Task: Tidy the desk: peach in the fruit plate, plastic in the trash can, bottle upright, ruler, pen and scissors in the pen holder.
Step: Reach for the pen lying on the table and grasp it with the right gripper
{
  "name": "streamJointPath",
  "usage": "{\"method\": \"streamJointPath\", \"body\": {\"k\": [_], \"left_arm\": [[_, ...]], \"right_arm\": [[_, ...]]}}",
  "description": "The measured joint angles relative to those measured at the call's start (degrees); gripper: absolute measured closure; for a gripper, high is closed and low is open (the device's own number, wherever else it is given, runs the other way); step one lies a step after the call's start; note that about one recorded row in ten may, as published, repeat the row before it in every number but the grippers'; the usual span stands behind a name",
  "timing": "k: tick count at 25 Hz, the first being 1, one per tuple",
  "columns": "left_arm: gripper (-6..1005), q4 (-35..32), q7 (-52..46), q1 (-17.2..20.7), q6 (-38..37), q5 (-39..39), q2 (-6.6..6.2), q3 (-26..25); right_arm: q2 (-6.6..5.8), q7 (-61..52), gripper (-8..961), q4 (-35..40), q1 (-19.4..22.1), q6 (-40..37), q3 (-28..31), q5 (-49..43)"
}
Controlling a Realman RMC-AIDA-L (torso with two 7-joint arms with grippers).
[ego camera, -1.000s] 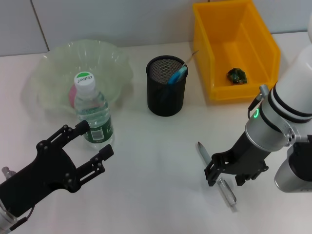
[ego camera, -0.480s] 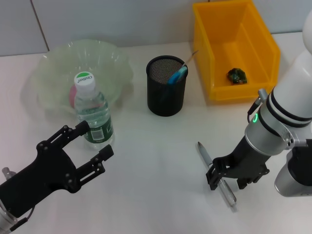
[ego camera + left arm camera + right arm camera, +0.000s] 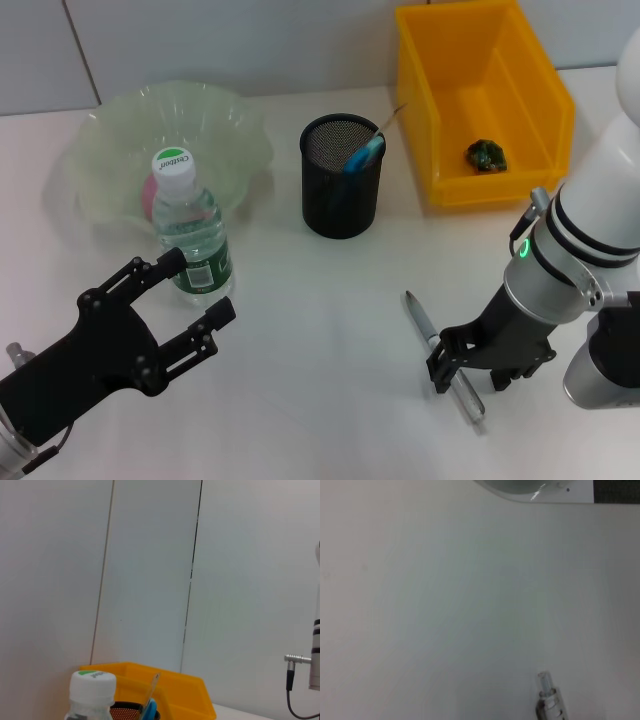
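The silver pen lies on the white desk, and its end shows in the right wrist view. My right gripper is open, low over the pen's middle, a finger on either side. The bottle stands upright with its white cap. My left gripper is open just in front of it. The peach rests in the fruit plate. Blue scissors and the ruler stand in the pen holder. Green plastic lies in the trash can.
The trash can and pen holder sit at the back of the desk, close together. My right arm's white body stands at the right edge. A grey panelled wall rises behind the desk.
My right gripper has sunk lower and shifted slightly toward the desk's near edge over the pen. The left arm and all other objects have stayed still.
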State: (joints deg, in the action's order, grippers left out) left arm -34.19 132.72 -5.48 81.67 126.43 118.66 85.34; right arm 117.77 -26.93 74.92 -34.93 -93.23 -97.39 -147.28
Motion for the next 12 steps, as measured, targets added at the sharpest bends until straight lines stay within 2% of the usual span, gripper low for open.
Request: {"method": "streamJointPath", "body": {"k": [12], "left_arm": [[215, 0.00, -0.09, 0.00, -0.02, -0.05, 0.00, 0.07]], "right_arm": [[-0.02, -0.17, 305, -1.21, -0.36, 1.68, -0.87, 0.01]]}}
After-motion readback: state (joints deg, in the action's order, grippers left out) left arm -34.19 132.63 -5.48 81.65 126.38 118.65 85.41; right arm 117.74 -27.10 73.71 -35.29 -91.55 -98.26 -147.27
